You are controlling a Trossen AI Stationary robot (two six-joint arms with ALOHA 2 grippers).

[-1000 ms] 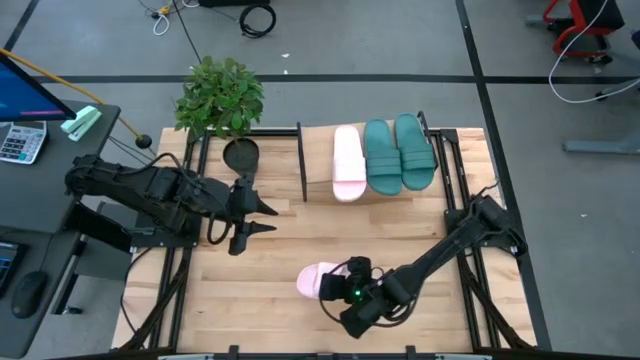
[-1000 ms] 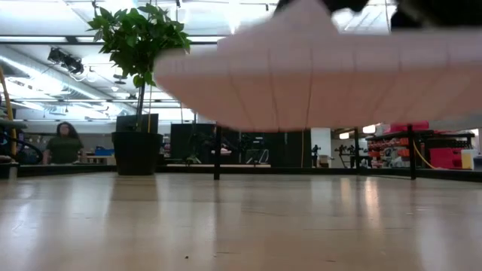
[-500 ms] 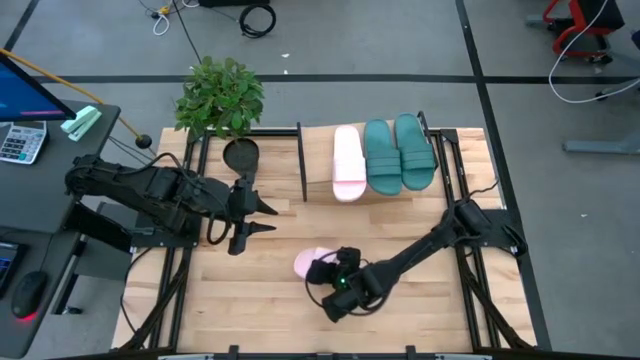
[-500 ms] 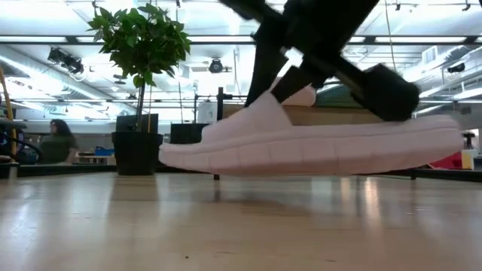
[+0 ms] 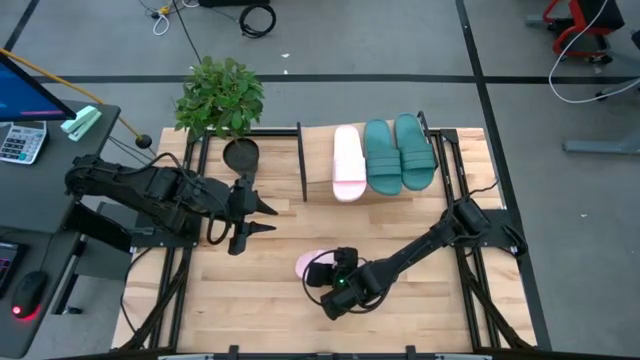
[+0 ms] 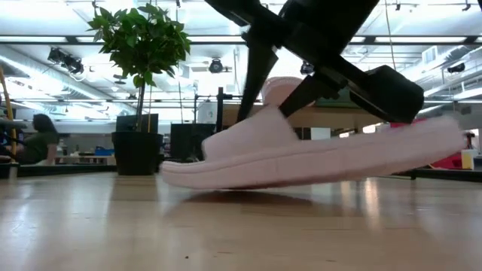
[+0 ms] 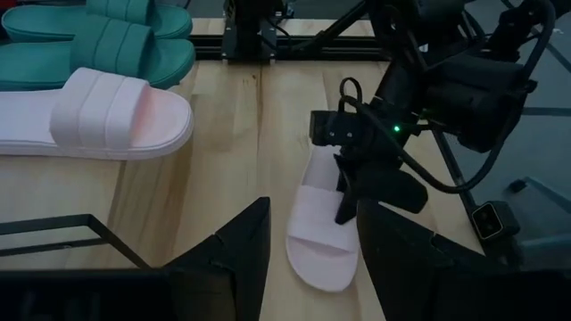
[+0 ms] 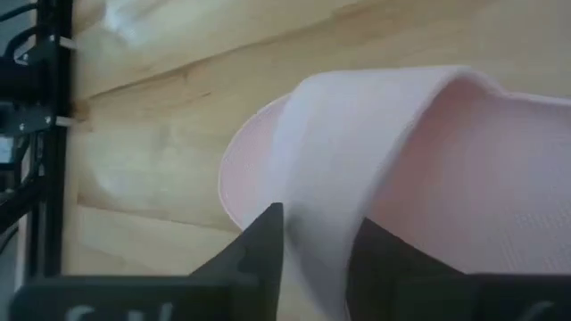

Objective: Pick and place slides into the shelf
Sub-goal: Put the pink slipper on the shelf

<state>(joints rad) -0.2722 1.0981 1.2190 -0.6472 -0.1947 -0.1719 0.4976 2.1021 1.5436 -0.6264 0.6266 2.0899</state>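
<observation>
3 slides on shelf (image 5: 310, 180) (2 teal, 1 pink); 4th pink slide (image 5: 312, 264) being released by right claw (image 5: 330, 277); left claw (image 5: 262, 218) apart.

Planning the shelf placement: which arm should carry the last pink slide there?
Right. The right gripper is at the pink slide, fingers either side of its strap; the left gripper hangs apart.

A potted plant (image 5: 221, 95) stands at the table's far left corner. Left of the table, a calculator (image 5: 20, 141) lies on a dark desk (image 5: 45, 205).
</observation>
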